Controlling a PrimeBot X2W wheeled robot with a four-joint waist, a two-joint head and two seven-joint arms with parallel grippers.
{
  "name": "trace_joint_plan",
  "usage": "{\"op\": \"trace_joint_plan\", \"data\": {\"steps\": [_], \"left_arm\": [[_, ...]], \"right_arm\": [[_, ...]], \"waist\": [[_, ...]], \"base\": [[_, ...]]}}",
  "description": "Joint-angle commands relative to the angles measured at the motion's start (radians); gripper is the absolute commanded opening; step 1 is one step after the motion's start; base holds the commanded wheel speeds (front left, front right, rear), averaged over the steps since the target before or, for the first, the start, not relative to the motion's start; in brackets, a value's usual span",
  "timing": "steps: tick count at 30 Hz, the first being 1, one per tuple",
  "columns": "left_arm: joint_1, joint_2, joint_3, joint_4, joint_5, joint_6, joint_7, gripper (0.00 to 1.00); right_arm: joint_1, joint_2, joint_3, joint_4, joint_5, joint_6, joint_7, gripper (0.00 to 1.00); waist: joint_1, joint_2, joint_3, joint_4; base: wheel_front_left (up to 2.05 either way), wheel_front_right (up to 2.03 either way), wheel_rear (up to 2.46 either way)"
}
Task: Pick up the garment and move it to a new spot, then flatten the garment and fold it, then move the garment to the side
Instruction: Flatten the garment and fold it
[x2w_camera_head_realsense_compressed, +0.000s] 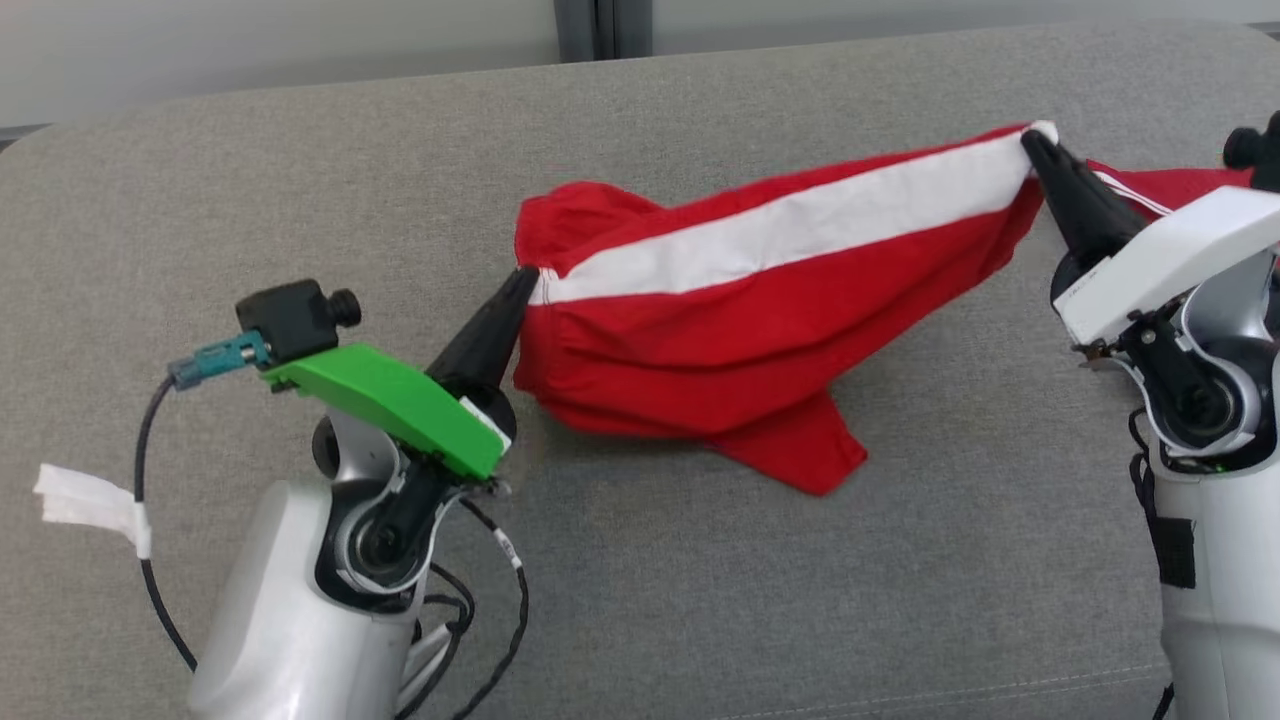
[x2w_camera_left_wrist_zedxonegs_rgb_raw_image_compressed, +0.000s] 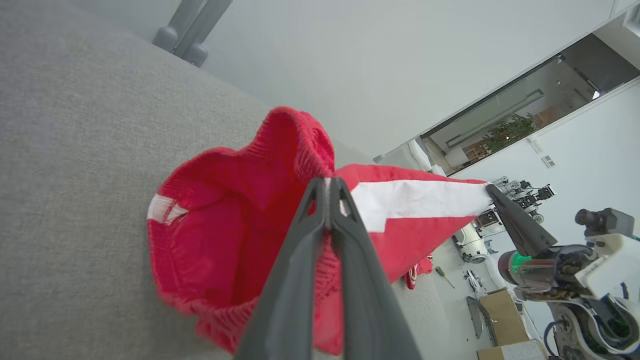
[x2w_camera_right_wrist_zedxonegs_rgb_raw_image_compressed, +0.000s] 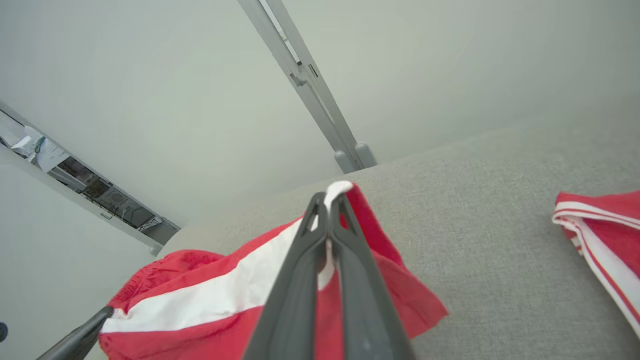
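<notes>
Red garment (x2w_camera_head_realsense_compressed: 760, 300) clamped by left hand (x2w_camera_head_realsense_compressed: 525, 275) and right hand (x2w_camera_head_realsense_compressed: 1030, 140), striped cloth (x2w_camera_head_realsense_compressed: 1190, 185) nearby

Grey fabric cushion (x2w_camera_head_realsense_compressed: 640, 600) under a red white-striped garment (x2w_camera_head_realsense_compressed: 740, 350), a second red striped cloth (x2w_camera_head_realsense_compressed: 1190, 187) near its right end

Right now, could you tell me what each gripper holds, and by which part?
Both hold the red garment: the left gripper pinches its ribbed waistband at the white stripe, the right gripper the stripe's opposite end.

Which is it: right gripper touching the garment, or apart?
Touching. The right wrist view shows the right gripper shut on the garment at the end of its white stripe, cloth pinched between the fingers.
</notes>
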Motion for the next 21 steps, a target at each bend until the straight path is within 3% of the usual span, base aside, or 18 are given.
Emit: {"op": "trace_joint_plan", "data": {"steps": [1, 6, 10, 12, 16, 21], "left_arm": [[-0.037, 0.001, 0.014, -0.014, -0.024, -0.005, 0.003, 0.00], [-0.157, -0.001, 0.046, -0.051, -0.095, 0.017, 0.026, 0.00], [-0.291, 0.006, 0.078, -0.043, -0.111, 0.045, 0.044, 0.00], [-0.365, 0.020, 0.095, -0.030, -0.113, 0.038, 0.046, 0.00], [-0.509, 0.032, 0.142, 0.020, -0.118, 0.017, 0.009, 0.00], [-0.672, 0.040, 0.212, 0.097, -0.075, -0.019, -0.162, 0.00]], "right_arm": [[-0.025, 0.003, 0.000, -0.027, 0.016, 0.000, 0.006, 0.00], [-0.110, -0.007, 0.019, -0.080, 0.006, 0.000, 0.047, 0.00], [-0.226, 0.001, 0.040, -0.034, -0.006, 0.000, 0.088, 0.00], [-0.306, 0.014, 0.061, 0.005, -0.003, 0.000, 0.080, 0.00], [-0.473, 0.032, 0.098, 0.117, -0.029, 0.000, -0.053, 0.00], [-0.656, 0.040, 0.137, 0.223, -0.052, 0.000, -0.340, 0.00]], "waist": [[0.0000, 0.0000, -0.003, -0.004], [0.0000, 0.0000, 0.020, -0.023], [0.0000, 0.0000, 0.082, -0.048], [0.0000, 0.0000, 0.130, -0.072], [0.0000, 0.0000, 0.218, -0.114], [0.0000, 0.0000, 0.263, -0.125]], "base": [[0.00, 0.00, 0.00], [0.00, 0.00, 0.00], [0.00, 0.00, 0.00], [0.00, 0.00, 0.00], [0.00, 0.00, 0.00], [0.00, 0.00, 0.00]]}}
